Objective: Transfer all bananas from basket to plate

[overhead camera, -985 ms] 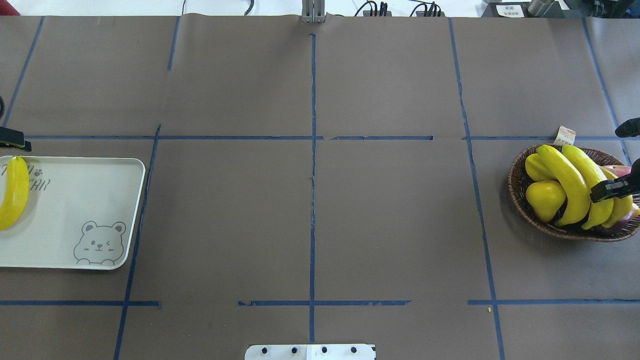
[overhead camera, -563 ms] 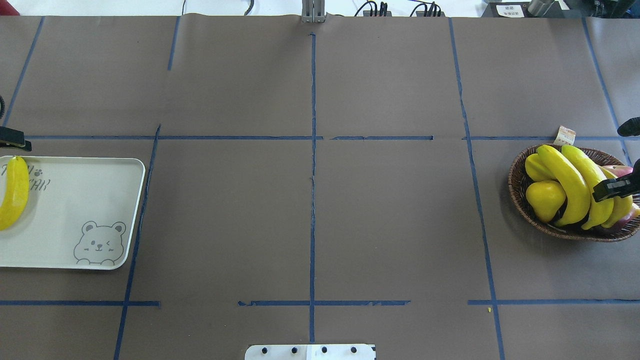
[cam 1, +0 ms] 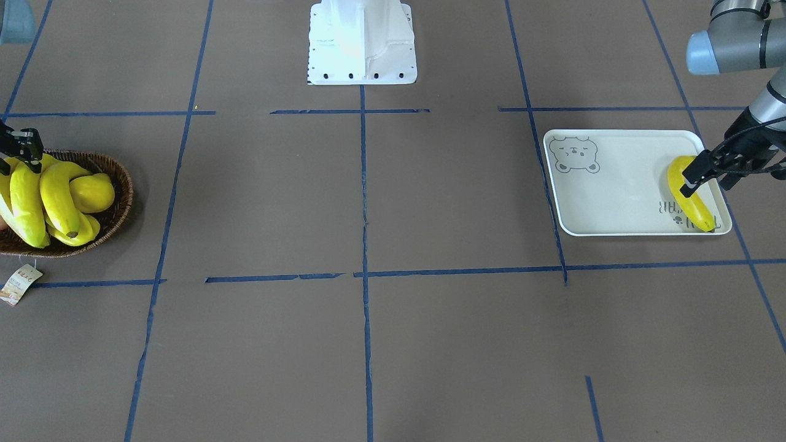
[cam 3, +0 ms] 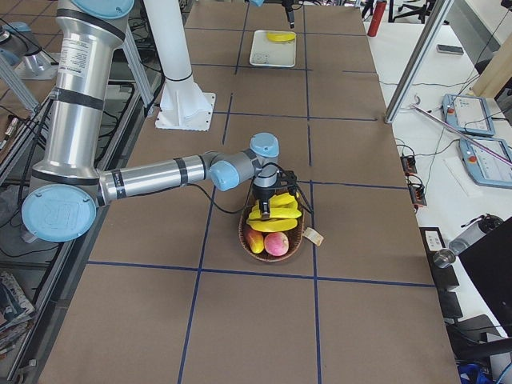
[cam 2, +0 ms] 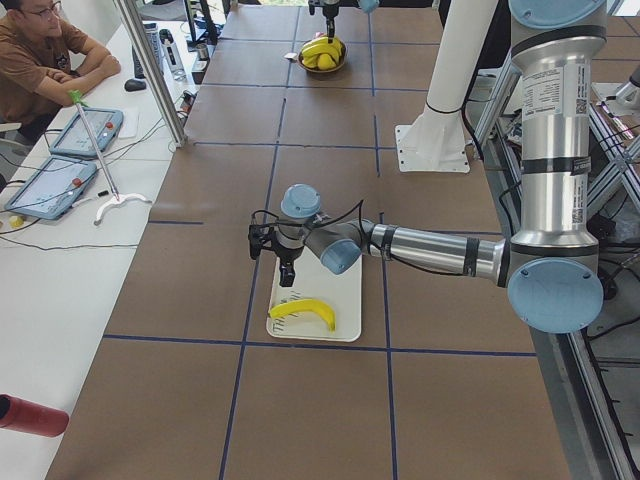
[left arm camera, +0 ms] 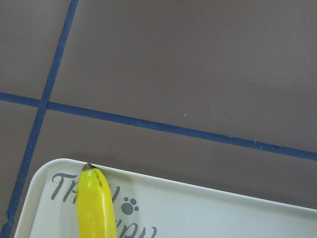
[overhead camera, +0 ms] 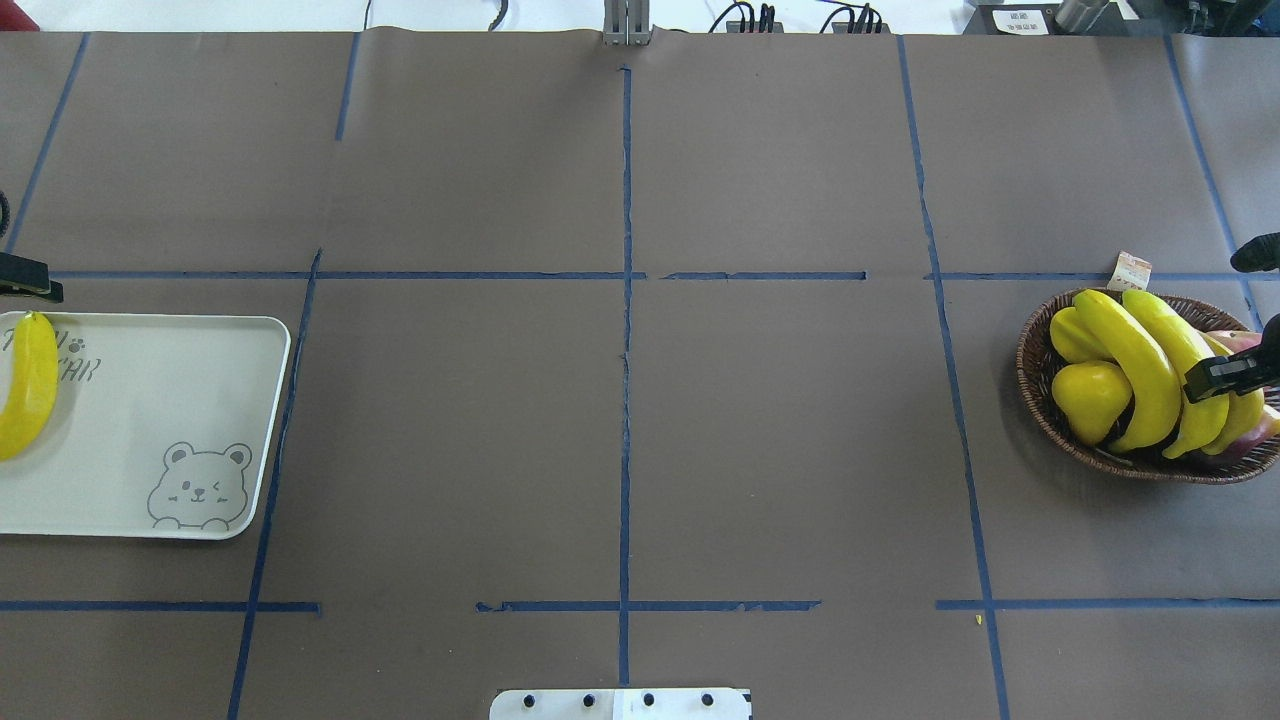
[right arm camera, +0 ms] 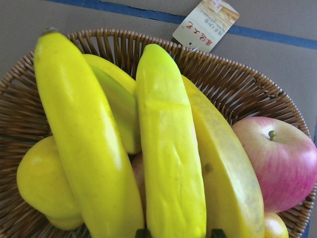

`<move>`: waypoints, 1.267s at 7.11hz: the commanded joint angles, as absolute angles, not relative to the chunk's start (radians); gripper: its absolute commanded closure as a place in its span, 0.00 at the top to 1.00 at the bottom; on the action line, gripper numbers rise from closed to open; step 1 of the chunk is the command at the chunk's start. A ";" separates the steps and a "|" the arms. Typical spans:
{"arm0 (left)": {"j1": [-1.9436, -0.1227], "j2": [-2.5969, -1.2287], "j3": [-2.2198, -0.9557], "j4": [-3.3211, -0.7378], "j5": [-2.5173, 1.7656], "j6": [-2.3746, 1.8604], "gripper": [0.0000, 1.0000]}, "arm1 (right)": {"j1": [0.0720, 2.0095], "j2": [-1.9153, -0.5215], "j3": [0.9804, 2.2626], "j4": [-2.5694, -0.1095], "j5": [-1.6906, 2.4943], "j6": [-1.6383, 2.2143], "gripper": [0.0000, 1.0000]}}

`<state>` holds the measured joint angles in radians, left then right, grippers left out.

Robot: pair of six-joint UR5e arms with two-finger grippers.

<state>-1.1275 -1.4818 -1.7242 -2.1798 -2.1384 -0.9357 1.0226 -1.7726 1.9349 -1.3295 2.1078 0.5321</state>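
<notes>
Three bananas (overhead camera: 1130, 370) lie side by side in the brown wicker basket (overhead camera: 1035, 390) at the table's right edge. My right gripper (right arm camera: 181, 233) hangs half open just above them, and its fingertips (right arm camera: 143, 232) straddle the middle banana (right arm camera: 168, 148), closing on it. At the far left, one banana (overhead camera: 25, 385) lies on the pale bear-print plate (overhead camera: 150, 400), along its outer end over the lettering. My left gripper (cam 1: 709, 181) hovers open a little above that banana (cam 1: 691, 202) and holds nothing. In the left wrist view I see only the banana's tip (left arm camera: 94, 198) and the plate's corner (left arm camera: 198, 208).
A red-pink apple (right arm camera: 282, 163) and a round yellow fruit (overhead camera: 1090, 400) share the basket. Its paper tag (overhead camera: 1130, 270) lies on the table beyond the rim. The robot's white base (cam 1: 362, 43) is at mid-table. A person (cam 2: 50, 50) sits at a side desk.
The right gripper's finger over the bananas has edged very slightly toward the far side. The bananas, basket, plate and left gripper have not moved.
</notes>
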 commanded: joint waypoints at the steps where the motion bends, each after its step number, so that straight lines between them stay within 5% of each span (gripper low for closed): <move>1: -1.127 -1.482 -1.724 -2.180 -2.137 -0.936 0.99 | 1.016 -1.764 1.934 -1.339 2.108 0.532 0.52; 3: -1.127 -1.482 -1.724 -2.180 -2.138 -0.934 0.99 | 1.015 -1.766 1.934 -1.339 2.108 0.532 0.52; 6: -1.127 -1.482 -1.724 -2.180 -2.137 -0.936 0.99 | 1.020 -1.766 1.937 -1.339 2.114 0.531 0.03; 9: -1.127 -1.482 -1.729 -2.178 -2.137 -0.936 0.99 | 1.104 -1.769 2.092 -1.522 2.151 0.513 0.00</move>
